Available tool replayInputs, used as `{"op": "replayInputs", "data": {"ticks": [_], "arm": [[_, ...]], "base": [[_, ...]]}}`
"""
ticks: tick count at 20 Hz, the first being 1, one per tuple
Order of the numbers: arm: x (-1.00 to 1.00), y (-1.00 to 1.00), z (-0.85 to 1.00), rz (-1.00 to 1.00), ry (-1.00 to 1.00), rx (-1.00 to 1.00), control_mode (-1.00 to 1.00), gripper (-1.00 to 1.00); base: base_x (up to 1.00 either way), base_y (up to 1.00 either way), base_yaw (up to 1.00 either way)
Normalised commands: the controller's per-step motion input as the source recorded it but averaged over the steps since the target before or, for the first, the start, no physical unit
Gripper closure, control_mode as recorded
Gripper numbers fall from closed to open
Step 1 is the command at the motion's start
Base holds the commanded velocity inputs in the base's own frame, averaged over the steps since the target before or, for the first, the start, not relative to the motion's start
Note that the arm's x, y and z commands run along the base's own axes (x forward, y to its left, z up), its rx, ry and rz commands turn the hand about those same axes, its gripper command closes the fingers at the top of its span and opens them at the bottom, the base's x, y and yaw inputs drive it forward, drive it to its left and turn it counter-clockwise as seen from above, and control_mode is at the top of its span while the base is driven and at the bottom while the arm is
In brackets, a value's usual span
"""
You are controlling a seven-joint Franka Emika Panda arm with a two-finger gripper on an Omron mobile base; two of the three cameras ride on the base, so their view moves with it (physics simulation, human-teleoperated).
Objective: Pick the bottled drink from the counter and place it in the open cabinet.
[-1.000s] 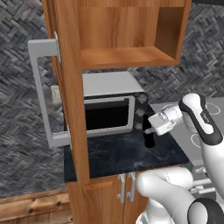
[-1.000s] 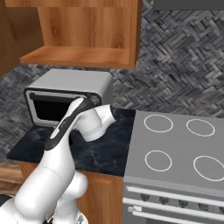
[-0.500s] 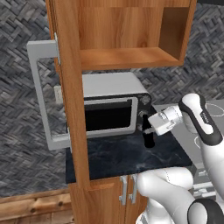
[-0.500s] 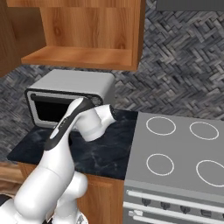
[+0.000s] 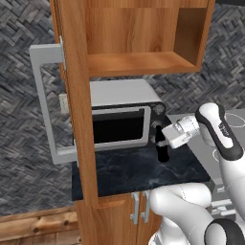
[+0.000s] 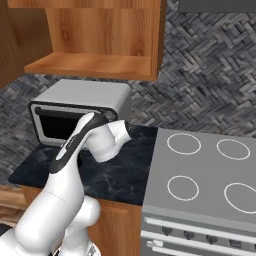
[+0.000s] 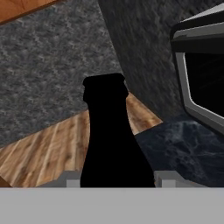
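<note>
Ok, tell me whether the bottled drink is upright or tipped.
Upright. In the left base view the bottled drink stands neck up in the hand, over the counter, beside the microwave.

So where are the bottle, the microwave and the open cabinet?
bottle (image 7: 113, 144), hand view, on its body.
microwave (image 5: 119, 92), left base view, on its top.
cabinet (image 5: 139, 63), left base view, on its shelf.

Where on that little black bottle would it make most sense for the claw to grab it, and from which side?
Probably around the curved body below the narrow neck, coming in level from the stove side. The bottled drink stands upright beside the microwave, which blocks the far side, and the gripper already closes on it sideways like that.
</note>
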Motion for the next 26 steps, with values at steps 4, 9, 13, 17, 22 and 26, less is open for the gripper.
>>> {"op": "replayInputs", "data": {"ticks": [4,9,13,17,22,26], "arm": [[0.00,0.00,0.00,0.00,0.00,0.00,1.00,1.00],[-0.02,0.02,0.09,0.00,0.00,0.00,-1.00,1.00],[-0.02,0.08,0.36,0.00,0.03,0.00,-1.00,1.00],[-0.05,0.04,0.47,0.00,0.07,0.00,-1.00,1.00],[-0.07,-0.02,0.47,-0.02,0.06,-0.01,-1.00,1.00],[-0.13,-0.08,0.44,0.00,-0.03,0.00,-1.00,1.00]], "base": [[0.00,0.00,0.00],[0.00,0.00,0.00],[0.00,0.00,0.00],[0.00,0.00,0.00],[0.00,0.00,0.00],[0.00,0.00,0.00]]}}
